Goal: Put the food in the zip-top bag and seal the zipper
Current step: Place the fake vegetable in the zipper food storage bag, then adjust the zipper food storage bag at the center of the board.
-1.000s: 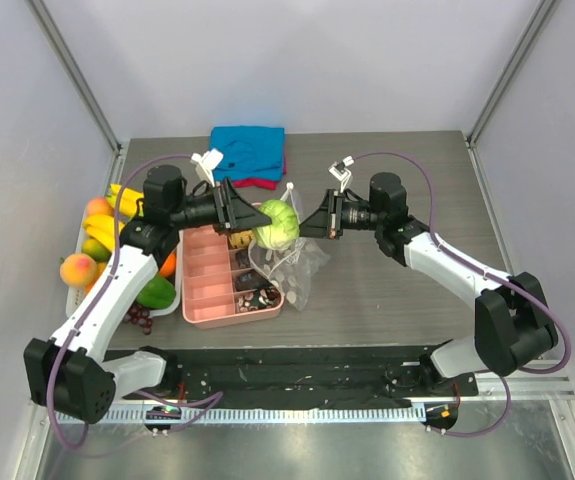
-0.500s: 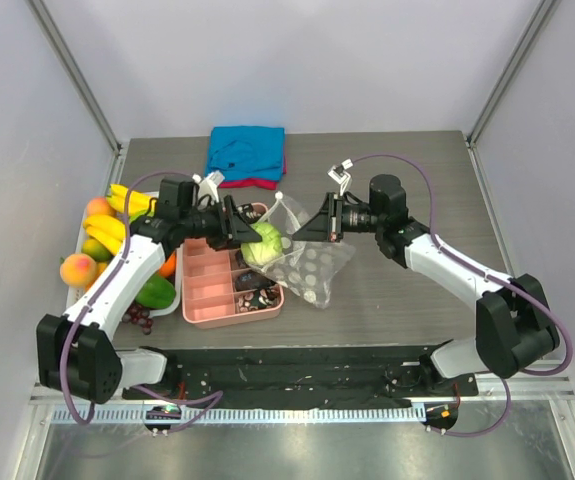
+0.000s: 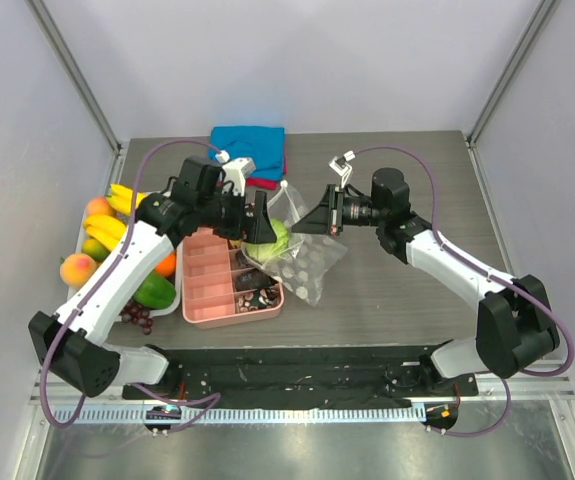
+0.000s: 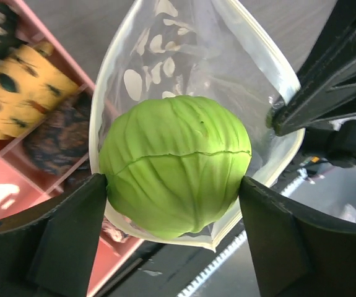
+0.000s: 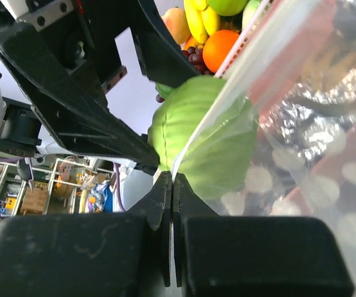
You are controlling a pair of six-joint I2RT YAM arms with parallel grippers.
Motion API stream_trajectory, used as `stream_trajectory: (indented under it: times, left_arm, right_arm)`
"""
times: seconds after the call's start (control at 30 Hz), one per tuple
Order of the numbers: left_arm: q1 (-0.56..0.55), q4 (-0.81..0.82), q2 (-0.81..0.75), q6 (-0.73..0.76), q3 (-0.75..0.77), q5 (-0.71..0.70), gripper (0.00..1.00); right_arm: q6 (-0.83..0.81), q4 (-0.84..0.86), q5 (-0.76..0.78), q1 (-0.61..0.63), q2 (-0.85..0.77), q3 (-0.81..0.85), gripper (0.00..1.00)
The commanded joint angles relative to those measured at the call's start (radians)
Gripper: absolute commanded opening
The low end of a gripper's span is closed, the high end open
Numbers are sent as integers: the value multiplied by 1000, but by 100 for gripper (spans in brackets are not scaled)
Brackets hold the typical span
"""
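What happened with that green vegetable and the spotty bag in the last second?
The left gripper swung round and pushed the green cabbage, held beside the zip-top bag a second ago, partly into its mouth. The bag, hanging limp then, is now spread wider. The right gripper still pinches the bag's edge. The pink box, fruit and cloth have not moved.
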Motion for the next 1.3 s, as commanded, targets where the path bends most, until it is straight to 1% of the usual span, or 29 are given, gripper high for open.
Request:
stream_trajectory:
  times: [0.0,0.1,0.3,0.33,0.4,0.43,0.47,0.57,0.63,0.8,0.93,1.07,1.1,1.13,1.17,1.2,1.23,1.27]
  left_arm:
    - [10,-82,-38,108,90,-77,94]
    - [12,-91,-64,139,105,-69,100]
    - [56,-96,-107,144,102,-17,100]
    - [91,-80,-115,132,90,27,100]
    - [134,-59,-135,107,67,57,100]
    - [175,-38,-136,89,44,92,99]
    - [196,-30,-138,81,33,115,93]
    - [220,-13,-127,75,-10,182,80]
    - [219,7,-119,62,-37,204,80]
    - [219,65,-73,23,-91,195,82]
    - [217,88,-24,-14,-111,212,80]
    - [211,140,26,-59,-137,236,74]
    - [211,165,32,-74,-139,261,69]
    - [211,168,40,-79,-131,271,62]
    - [211,167,42,-79,-119,284,38]
    - [211,156,39,-54,-81,296,26]
    - [210,135,28,-38,-61,304,18]
    - [210,119,14,-25,-45,289,7]
  right_arm:
    - [0,13,-22,4,-44,66,1]
    - [-14,-14,-28,4,-52,94,1]
    - [-19,-27,-37,2,-55,117,1]
    - [-19,-27,-40,4,-57,120,1]
    - [-19,-27,-42,2,-57,123,1]
    - [-19,-27,-44,4,-57,127,1]
    - [-20,-30,-45,2,-57,131,1]
    - [-17,-30,-44,2,-58,138,1]
    - [-19,-28,-44,2,-58,143,1]
    - [-17,-30,-45,2,-60,155,1]
    - [-20,-40,-51,4,-63,158,1]
    - [-27,-40,-56,4,-64,157,1]
    - [-28,-40,-56,2,-66,152,1]
    - [-33,-54,-57,2,-68,154,1]
    - [-59,-76,-54,2,-71,154,1]
    - [-101,-117,-44,2,-77,170,1]
    - [-159,-281,-21,2,-83,187,1]
    - [-307,-394,65,-1,-87,204,1]
